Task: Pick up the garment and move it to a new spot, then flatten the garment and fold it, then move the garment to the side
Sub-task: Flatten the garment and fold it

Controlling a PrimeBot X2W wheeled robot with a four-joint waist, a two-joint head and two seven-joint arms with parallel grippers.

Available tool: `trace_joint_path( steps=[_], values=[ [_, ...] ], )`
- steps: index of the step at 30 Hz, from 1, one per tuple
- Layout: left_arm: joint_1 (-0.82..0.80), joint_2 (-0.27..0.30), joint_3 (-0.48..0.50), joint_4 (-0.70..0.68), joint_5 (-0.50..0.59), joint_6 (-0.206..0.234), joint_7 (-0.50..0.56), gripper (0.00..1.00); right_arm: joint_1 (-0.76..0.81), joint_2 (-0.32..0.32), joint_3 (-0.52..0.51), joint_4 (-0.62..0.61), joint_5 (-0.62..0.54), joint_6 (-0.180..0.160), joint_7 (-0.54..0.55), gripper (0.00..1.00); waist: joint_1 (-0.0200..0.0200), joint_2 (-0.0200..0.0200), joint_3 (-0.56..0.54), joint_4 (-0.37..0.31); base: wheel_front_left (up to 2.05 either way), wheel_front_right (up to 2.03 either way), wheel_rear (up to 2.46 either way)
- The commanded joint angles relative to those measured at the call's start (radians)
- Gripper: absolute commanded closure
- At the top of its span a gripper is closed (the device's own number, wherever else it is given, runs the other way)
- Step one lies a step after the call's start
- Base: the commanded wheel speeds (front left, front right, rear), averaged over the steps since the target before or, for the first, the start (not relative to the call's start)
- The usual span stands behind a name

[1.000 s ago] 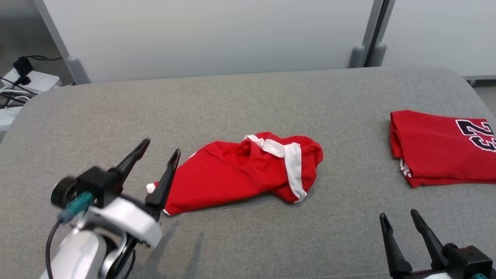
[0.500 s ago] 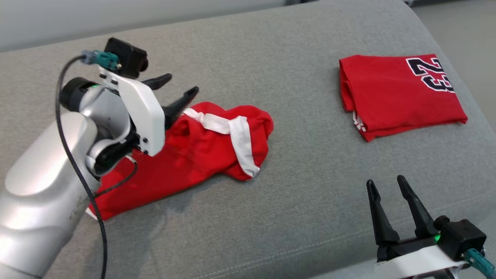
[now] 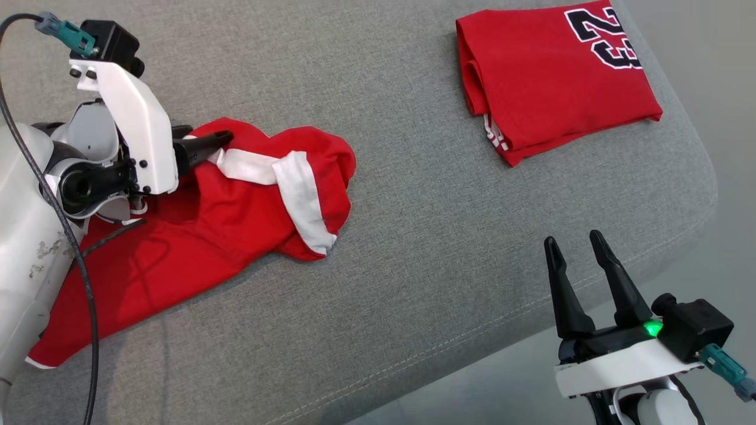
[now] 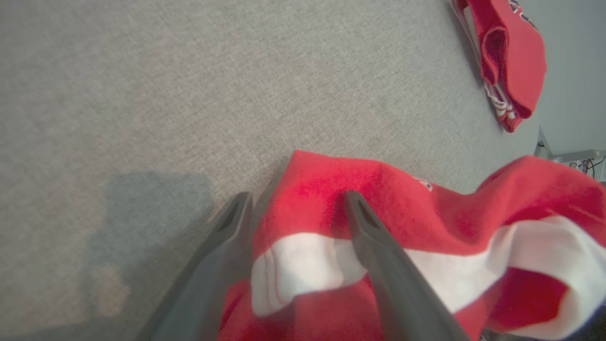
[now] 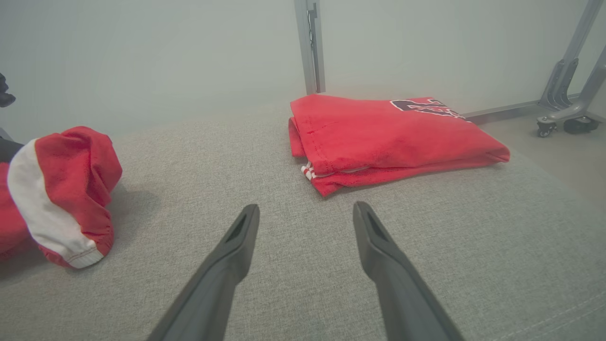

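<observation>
- The left wrist view shows what the head view hides: the left gripper (image 4: pixel 297 195) stands wide, with the edge of the crumpled garment (image 3: pixel 236 206) between its fingers.
- The garment lies at the left of the grey cushion (image 3: pixel 413 248).
- The right gripper (image 3: pixel 573 238), near right, is wide and empty.
- Two red pieces: this garment and one folded jersey (image 3: pixel 555 77), far right.

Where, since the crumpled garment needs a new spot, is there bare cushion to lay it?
Widest bare stretch of the cushion: between the crumpled garment and the folded jersey, running to the front edge near the right gripper. Crowded at left, where the left gripper straddles the garment's fold.
</observation>
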Motion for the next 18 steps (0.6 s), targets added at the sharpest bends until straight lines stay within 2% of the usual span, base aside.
trace_joint_path(
  steps=[1, 6, 7, 8, 9, 18],
  values=[
    [-0.057, 0.044, 0.028, -0.001, -0.014, -0.004, 0.025, 0.0, -0.02, -0.011, 0.016, -0.024, 0.009, 0.0, -0.014, 0.0, 0.0, 0.0, 0.02, -0.013, 0.0, 0.0, 0.0],
    [-0.075, 0.043, 0.013, 0.042, -0.036, 0.006, 0.11, 0.0, -0.036, -0.011, 0.017, -0.027, 0.011, 0.0, -0.014, 0.0, 0.0, 0.0, 0.028, -0.009, 0.0, 0.0, 0.0],
    [-0.083, 0.044, 0.014, 0.038, -0.032, 0.005, 0.1, 0.51, -0.038, -0.011, 0.017, -0.028, 0.011, 0.0, -0.014, 0.0, 0.0, 0.0, 0.029, -0.008, 0.0, 0.0, 0.0],
    [-0.089, 0.043, 0.017, 0.034, -0.029, 0.004, 0.088, 0.95, -0.041, -0.011, 0.017, -0.029, 0.011, 0.0, -0.014, 0.0, 0.0, 0.0, 0.031, -0.007, 0.0, 0.0, 0.0],
    [-0.095, 0.043, 0.016, 0.03, -0.022, 0.003, 0.073, 1.0, -0.043, -0.011, 0.016, -0.03, 0.011, 0.0, -0.014, 0.0, 0.0, 0.0, 0.031, -0.006, 0.0, 0.0, 0.0],
    [-0.117, 0.036, 0.005, 0.011, -0.033, -0.002, 0.066, 1.0, -0.043, -0.011, -0.005, -0.028, 0.004, 0.0, -0.014, 0.0, 0.0, 0.0, 0.018, 0.015, 0.0, 0.0, 0.0]
  ],
)
